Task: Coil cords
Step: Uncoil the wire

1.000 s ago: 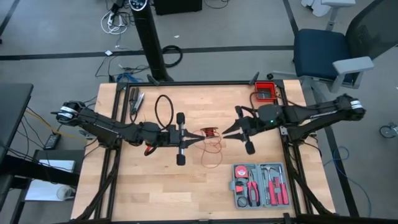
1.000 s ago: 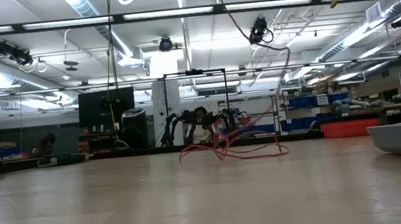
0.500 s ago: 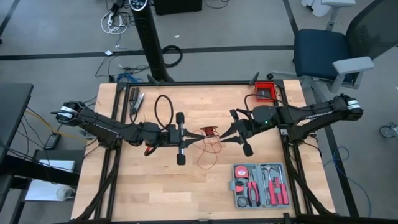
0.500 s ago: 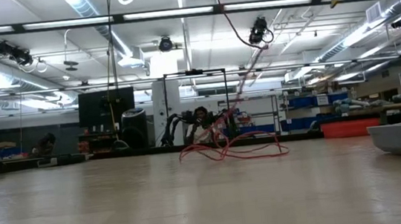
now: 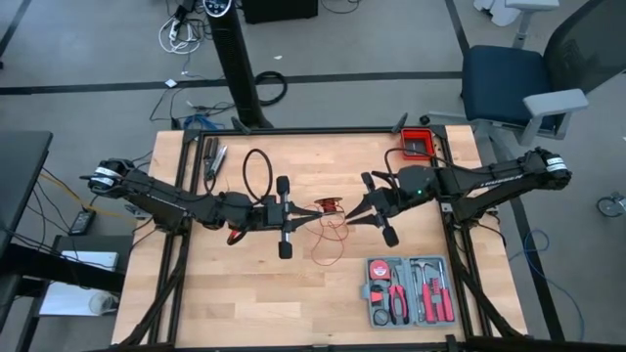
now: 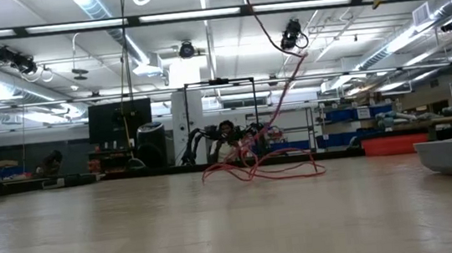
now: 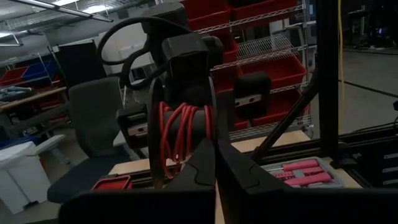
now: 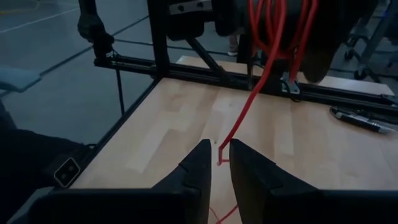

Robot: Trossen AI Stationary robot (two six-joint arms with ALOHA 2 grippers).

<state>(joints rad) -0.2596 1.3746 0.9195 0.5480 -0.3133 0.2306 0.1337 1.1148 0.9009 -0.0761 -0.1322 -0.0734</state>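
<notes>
Wooden table (image 5: 235, 284), grey case (image 5: 409, 290) holding red-handled tools, left gripper (image 5: 301, 217) shut on the rim of a spool of red cord (image 5: 331, 233), right gripper (image 5: 352, 211) narrowly open.

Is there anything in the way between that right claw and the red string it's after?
Nothing visible. The red cord runs straight down into the gap of the right gripper, over bare table.

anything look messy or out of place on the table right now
Only the red cord: part is wound into a small coil at the left claw, but the rest sprawls in loose loops across the table mid-board, one strand running up to the right claw.
</notes>
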